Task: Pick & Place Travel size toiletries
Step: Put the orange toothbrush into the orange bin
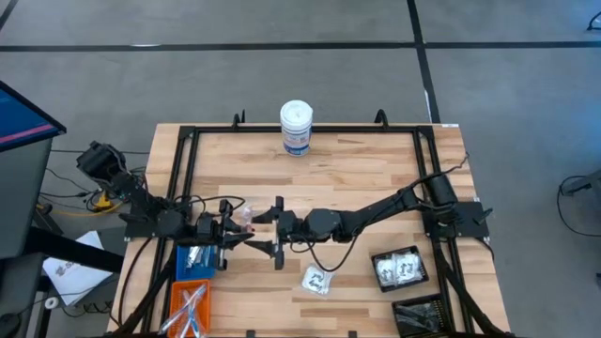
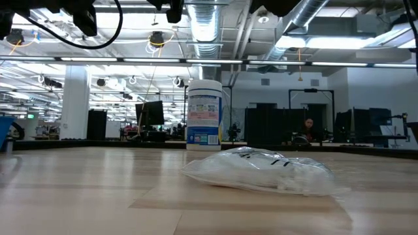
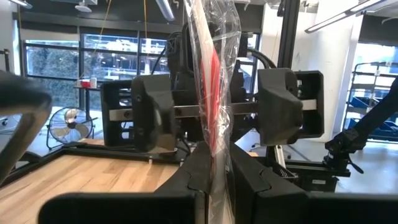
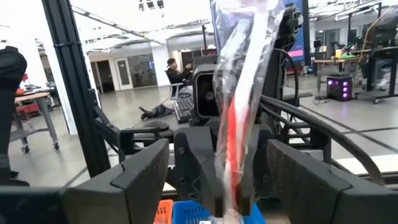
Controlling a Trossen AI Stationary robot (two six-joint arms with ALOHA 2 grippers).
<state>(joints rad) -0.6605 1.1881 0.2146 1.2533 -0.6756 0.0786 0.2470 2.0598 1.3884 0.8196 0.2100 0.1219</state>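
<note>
1. High view: the left gripper (image 1: 237, 228) and right gripper (image 1: 272, 230) meet nose to nose above the table (image 1: 357, 178), just beyond the blue bin (image 1: 192, 260), with a clear packet (image 1: 246, 218) between them.
2. Left wrist view: the left fingers (image 3: 193, 180) are clamped together on the packet (image 3: 214, 81), a thin white-and-red stick inside, its long axis upright.
3. The right gripper (image 3: 214, 115) faces it with jaws spread wide either side of the wrapper, so the left arm alone holds it.
4. Another crinkly packet (image 1: 315, 280) lies on the table nearer the right arm; the white canister (image 1: 296, 127) stands well apart.
</note>
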